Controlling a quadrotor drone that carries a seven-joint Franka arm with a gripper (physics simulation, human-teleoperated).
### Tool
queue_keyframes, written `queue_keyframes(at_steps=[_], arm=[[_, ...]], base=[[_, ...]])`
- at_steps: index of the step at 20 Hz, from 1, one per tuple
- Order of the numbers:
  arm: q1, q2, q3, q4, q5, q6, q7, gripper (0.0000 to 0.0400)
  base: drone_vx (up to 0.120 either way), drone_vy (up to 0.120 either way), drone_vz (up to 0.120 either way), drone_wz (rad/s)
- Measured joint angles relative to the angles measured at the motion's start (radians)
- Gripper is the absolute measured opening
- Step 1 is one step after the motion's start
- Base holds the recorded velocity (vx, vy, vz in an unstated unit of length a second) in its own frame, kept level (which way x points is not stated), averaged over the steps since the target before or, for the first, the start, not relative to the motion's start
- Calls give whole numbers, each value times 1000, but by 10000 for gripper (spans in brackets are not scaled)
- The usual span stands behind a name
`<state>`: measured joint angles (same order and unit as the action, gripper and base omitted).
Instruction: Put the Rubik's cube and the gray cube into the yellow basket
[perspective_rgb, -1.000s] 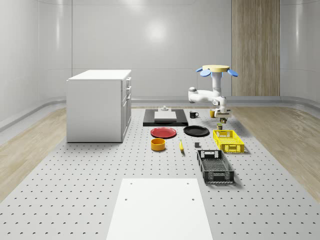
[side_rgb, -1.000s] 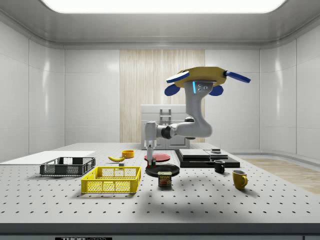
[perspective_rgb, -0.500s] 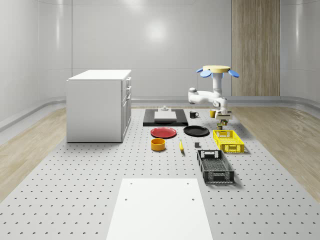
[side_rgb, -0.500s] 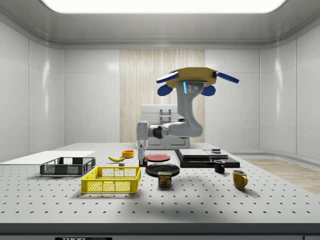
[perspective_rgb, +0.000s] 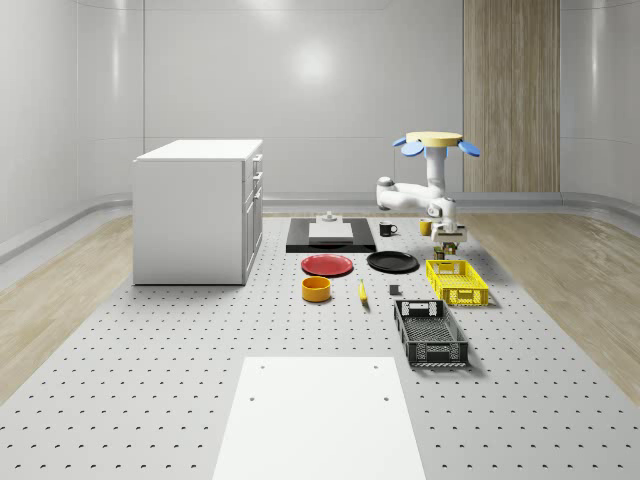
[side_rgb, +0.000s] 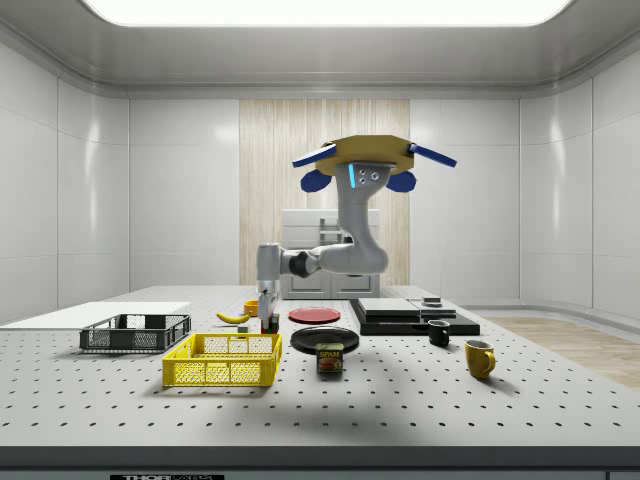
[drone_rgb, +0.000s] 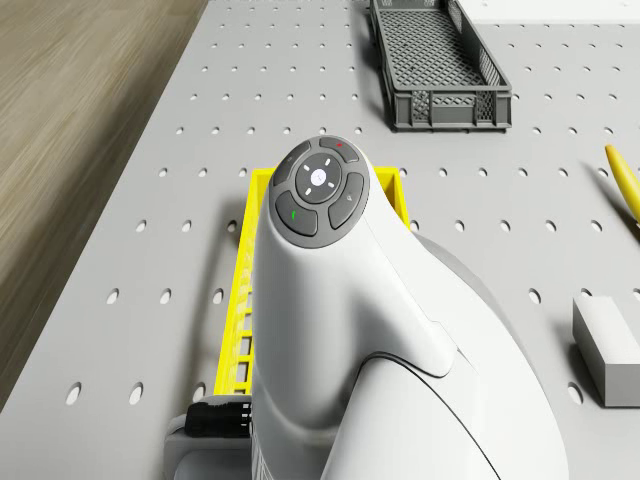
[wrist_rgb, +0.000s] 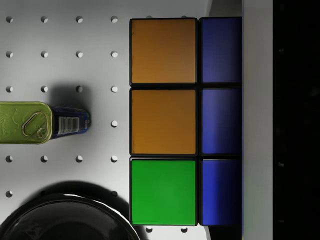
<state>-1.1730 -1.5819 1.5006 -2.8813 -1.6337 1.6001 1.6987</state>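
Perforated worktop (perspective_rgb: 150, 380): carries all items listed.

Drone (side_rgb: 358, 160): hovers above the worktop, over the stretch between the mugs and the yellow basket (side_rgb: 225, 359); yellow body, blue rotors.

Arm (side_rgb: 330, 258): white; upper link drops from the drone's underside, bends at an elbow, forearm runs level toward the side view's left, wrist turned straight down. In the drone view the forearm reaches out over the basket's near end.

Yellow basket: near the worktop's edge on the whole-scene view's right, short end toward the arm; a black crate (perspective_rgb: 430, 333) lies just beyond its other end.

Gripper (side_rgb: 268, 322): points down at the basket's end nearest the plate, close above its rim. Claw clamped on the Rubik's cube (wrist_rgb: 185, 122).

Rubik's cube: held in the claw; orange, green and blue tiles face the wrist camera.

Tin can (wrist_rgb: 42, 123): standing on the worktop beside the plate, under the wrist.
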Motion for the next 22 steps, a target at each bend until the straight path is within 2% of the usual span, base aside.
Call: queue_keyframes(at_steps=[11, 18, 22], arm=[[-1, -8, 1, 0, 3, 7, 0, 325], [-1, -12, -1, 0, 2, 12, 1, 325], [-4, -15, -41, 4, -36, 26, 2, 325]], base=[[120, 0, -4, 0], [6, 0, -120, 0], [0, 0, 0, 0]])
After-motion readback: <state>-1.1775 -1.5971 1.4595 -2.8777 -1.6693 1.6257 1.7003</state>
